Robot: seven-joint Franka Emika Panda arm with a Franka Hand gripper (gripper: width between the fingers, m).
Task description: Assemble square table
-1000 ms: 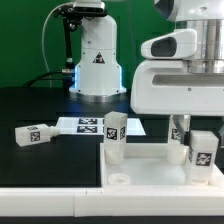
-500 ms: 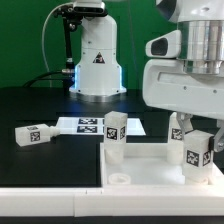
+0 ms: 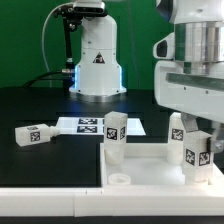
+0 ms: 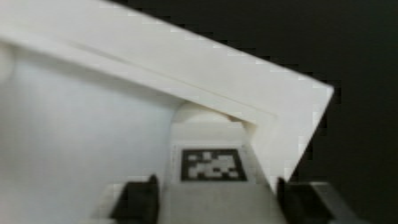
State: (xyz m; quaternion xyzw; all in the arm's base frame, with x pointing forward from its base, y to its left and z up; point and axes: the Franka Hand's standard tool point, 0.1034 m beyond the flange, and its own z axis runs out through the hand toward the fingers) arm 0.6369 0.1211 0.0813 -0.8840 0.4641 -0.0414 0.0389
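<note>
The square table's white top [image 3: 150, 176] lies at the front right of the exterior view. One leg [image 3: 115, 135] stands upright at its far left corner and another [image 3: 177, 129] at the far right. My gripper [image 3: 197, 140] is shut on a third tagged leg [image 3: 197, 153], held upright over the top's near right corner. In the wrist view this leg [image 4: 214, 150] sits between my gripper [image 4: 221, 202] fingers [image 4: 135, 200], above the raised rim of the top [image 4: 89, 110]. A fourth leg [image 3: 32, 135] lies on its side on the black table.
The marker board [image 3: 84, 124] lies flat behind the standing left leg. The arm's white base [image 3: 97, 65] stands at the back. A long white rail [image 3: 50, 205] runs along the front edge, beside a round corner socket [image 3: 119, 180].
The arm's white body has turned above the held leg. The leg has stayed at the near right corner. The grip has closed further.
</note>
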